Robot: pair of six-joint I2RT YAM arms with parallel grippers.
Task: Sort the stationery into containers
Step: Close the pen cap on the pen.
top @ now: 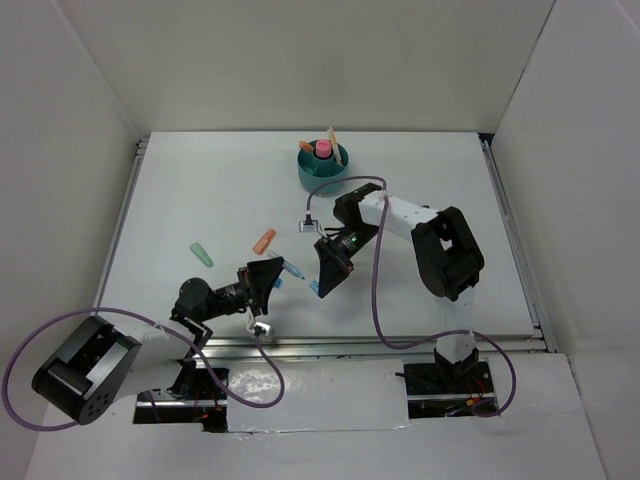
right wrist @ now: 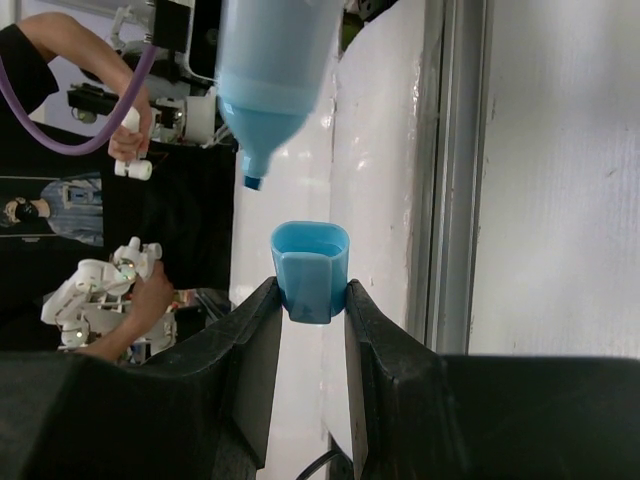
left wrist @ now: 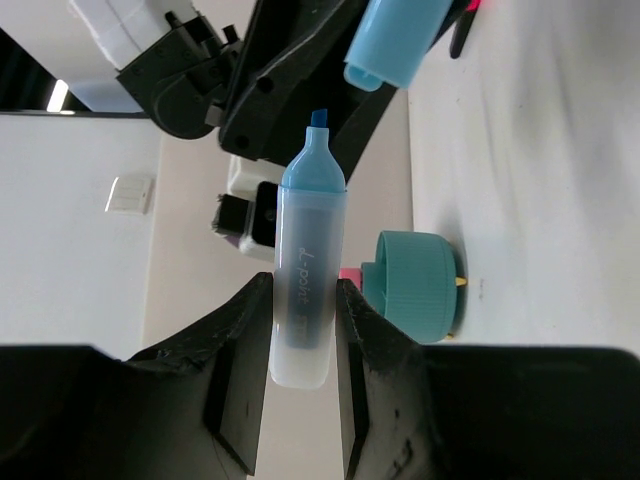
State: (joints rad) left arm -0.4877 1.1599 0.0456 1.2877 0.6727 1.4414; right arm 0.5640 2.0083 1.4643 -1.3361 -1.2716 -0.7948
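Teal cup (top: 312,178) holds pink stub (top: 323,149), orange pen (top: 306,146). Nearward of cup: left gripper (left wrist: 305,312) clamps blue highlighter (left wrist: 306,270); right gripper (right wrist: 310,300) clamps blue cap (right wrist: 310,268).

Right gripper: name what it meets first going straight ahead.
Probably the blue highlighter, held by the left gripper: its tip faces the cap in the right gripper, though depth is unclear.

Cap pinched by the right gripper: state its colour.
Light blue; the cap shows best in the right wrist view.
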